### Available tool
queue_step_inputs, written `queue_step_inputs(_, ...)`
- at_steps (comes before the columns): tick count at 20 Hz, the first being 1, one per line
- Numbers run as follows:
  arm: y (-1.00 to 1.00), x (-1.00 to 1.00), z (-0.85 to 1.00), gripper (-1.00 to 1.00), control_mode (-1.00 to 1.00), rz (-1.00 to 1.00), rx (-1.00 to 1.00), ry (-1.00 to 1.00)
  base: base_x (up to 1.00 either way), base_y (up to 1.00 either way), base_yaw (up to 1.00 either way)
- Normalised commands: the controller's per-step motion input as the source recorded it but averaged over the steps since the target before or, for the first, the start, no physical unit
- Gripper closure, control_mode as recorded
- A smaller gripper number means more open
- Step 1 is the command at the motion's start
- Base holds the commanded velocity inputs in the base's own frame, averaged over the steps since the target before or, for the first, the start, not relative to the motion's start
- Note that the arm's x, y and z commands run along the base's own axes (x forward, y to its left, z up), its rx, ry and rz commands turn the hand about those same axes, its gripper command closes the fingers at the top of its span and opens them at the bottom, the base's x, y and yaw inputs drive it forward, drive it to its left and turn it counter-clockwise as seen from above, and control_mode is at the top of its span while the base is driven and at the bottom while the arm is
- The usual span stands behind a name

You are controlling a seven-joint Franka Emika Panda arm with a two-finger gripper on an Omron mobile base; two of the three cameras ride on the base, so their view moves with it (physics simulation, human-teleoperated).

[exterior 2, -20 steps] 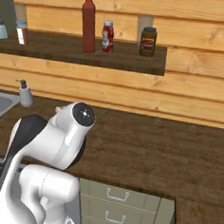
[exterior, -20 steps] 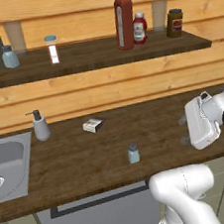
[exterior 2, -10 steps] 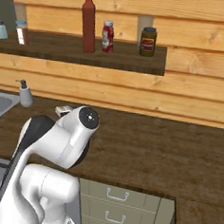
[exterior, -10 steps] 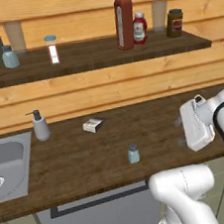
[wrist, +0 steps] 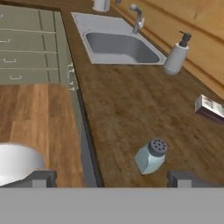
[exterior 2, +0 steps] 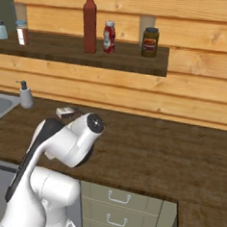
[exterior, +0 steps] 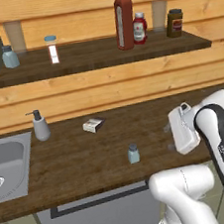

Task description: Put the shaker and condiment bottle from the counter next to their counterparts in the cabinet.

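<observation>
Shaker (wrist: 151,156) on counter (wrist: 118,109) ahead of spread, empty claw (wrist: 111,178); small box (wrist: 210,107), dispenser (wrist: 176,54) beyond.

The left base view is looking forward and down from behind the arm, taking in the counter (exterior: 80,158) at mid distance and the cabinet (exterior: 102,60) toward twelve o'clock. The right base view is facing the same way from the other side, with the cabinet (exterior 2: 91,53) sitting toward eleven o'clock and the counter (exterior 2: 179,154) spreading toward three. Both are sharing the condiment bottle (exterior: 124,20) (exterior 2: 89,24), the pump dispenser (exterior: 39,126) (exterior 2: 25,94) and the small box (exterior: 93,124) (exterior 2: 66,112). The hand view is riding low and close over the counter (wrist: 118,113), looking along it toward the sink (wrist: 118,46) at twelve o'clock, with the shaker (wrist: 151,156) near at five o'clock; the left base view is sharing that shaker (exterior: 133,153) and sink (exterior: 8,165).
</observation>
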Motion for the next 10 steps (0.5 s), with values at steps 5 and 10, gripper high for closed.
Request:
queue_step_inputs(5,0.03,0.60,-0.49,-1.00,-1.00,0.07,0.00,0.00,0.00,0.00,0.00)
queue_step_inputs(10,0.04,0.58,-0.40,-1.00,-1.00,0.08,0.00,0.06,0.00,0.00,0.00)
